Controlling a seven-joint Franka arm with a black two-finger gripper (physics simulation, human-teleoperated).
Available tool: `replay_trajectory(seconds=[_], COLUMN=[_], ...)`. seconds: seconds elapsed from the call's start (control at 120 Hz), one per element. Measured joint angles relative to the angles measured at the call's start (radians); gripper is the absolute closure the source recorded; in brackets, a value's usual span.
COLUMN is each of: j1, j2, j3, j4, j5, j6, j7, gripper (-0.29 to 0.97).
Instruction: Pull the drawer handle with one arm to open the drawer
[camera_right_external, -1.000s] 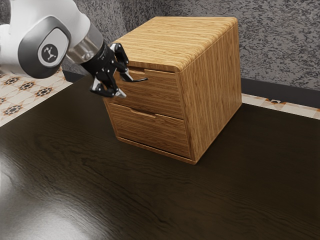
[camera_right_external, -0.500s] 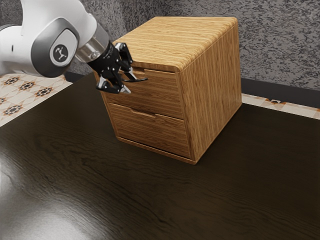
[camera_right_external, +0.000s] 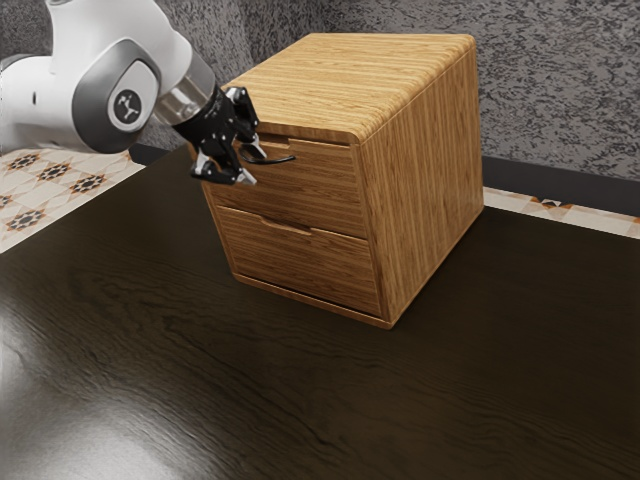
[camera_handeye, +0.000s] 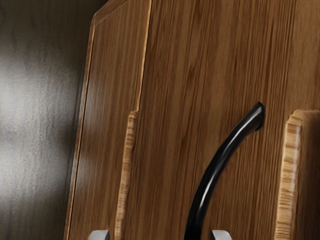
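compared with a second ago, the gripper (camera_right_external: 246, 158) has stayed at about the same height, near the top drawer's upper edge, at the cabinet's front corner on the exterior view's left. over the last half second it has barely shifted. neither drawer has moved across the three exterior pictures.

one wooden cabinet (camera_right_external: 410, 150) stands on the dark table (camera_right_external: 300, 400). it holds two drawers, one above the other. the top drawer (camera_right_external: 315, 190) and the bottom drawer (camera_right_external: 300, 258) both sit flush with the cabinet's front, so their insides are hidden.

one black curved handle (camera_right_external: 278, 158) is on the top drawer, near the cabinet's upper front edge. it is the only handle to be seen. in the wrist view the handle (camera_handeye: 220, 165) arcs across the drawer front and runs down between the two grey fingertips (camera_handeye: 99, 235).

one white arm (camera_right_external: 90, 90) reaches to the cabinet from the exterior view's left. its single gripper is spread wide, with one finger above and one below the handle's near end. a gap shows on both sides of the bar, so nothing is clamped.
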Motion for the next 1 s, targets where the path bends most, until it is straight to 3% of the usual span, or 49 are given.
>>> replay_trajectory(seconds=[0.65,1.0], j1=[-0.007,-0.014], j2=[0.019,-0.023], j3=[0.0,0.007], j4=[-0.002,-0.043], j5=[0.001,0.005], j6=[0.005,0.004], j7=[0.002,0.001], gripper=[0.49,0.5])
